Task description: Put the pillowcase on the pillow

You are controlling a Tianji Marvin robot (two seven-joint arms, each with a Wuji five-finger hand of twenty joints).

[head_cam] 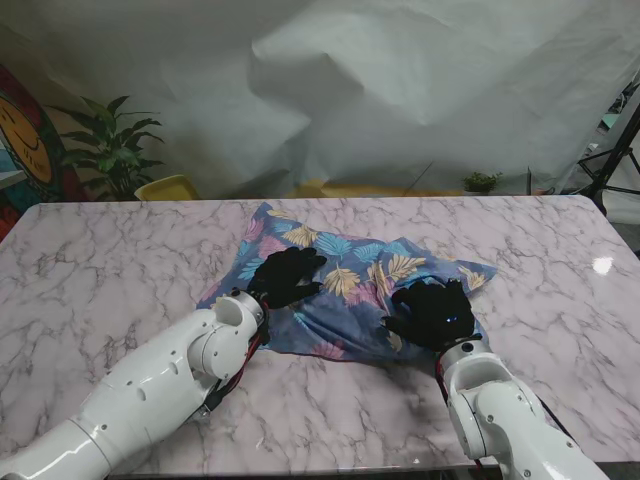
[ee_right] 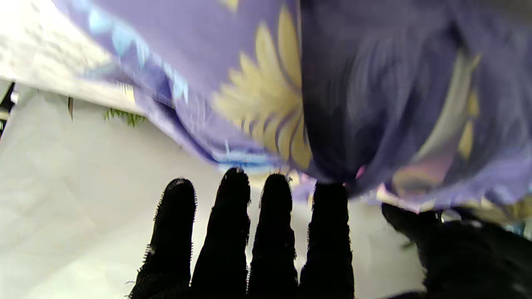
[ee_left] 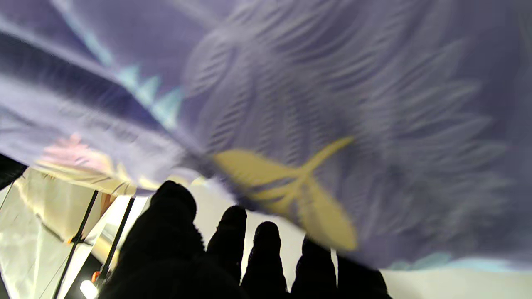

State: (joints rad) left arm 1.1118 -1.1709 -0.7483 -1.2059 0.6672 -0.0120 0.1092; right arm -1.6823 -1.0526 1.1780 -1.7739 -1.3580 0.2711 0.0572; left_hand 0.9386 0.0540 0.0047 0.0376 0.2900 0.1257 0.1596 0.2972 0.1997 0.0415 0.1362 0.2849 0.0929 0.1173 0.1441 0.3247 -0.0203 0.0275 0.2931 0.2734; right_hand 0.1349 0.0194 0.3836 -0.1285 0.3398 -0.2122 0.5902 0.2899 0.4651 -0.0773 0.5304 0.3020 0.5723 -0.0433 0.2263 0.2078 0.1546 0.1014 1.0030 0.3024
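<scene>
A: Status of the hands?

B: Left hand (head_cam: 286,276) and right hand (head_cam: 432,313) both lie palm down on the near half of the pillowcase (head_cam: 345,262). In both wrist views the fingers (ee_right: 232,232) are extended and apart, over the fabric, not closed on it. No pinch is visible; whether either thumb catches a fold cannot be told.

A: Location of the task item?

B: The pillowcase lies spread out at the middle of the table (head_cam: 120,260), toward the far edge. It looks filled, so the pillow is probably inside; no bare pillow shows.

A: Step in hand?

B: Judged as late: seating and flattening the cover over the pillow. The near edge is rumpled and the far right corner pulled to a point.

A: Requirement for the next move?

B: Probably an even outward stroke with both palms, then a check of the opening, which is not visible here. Thin cloth may drag and re-bunch under the gloves.

A: Surface and room?

B: Pale marble-pattern top, glossy. Beyond it: a yellow chair (head_cam: 168,187), a leafy plant (head_cam: 112,145) at far left, a small plant (head_cam: 481,181) at far right, a white sheet backdrop (head_cam: 400,90), and a black stand (head_cam: 612,160).
</scene>
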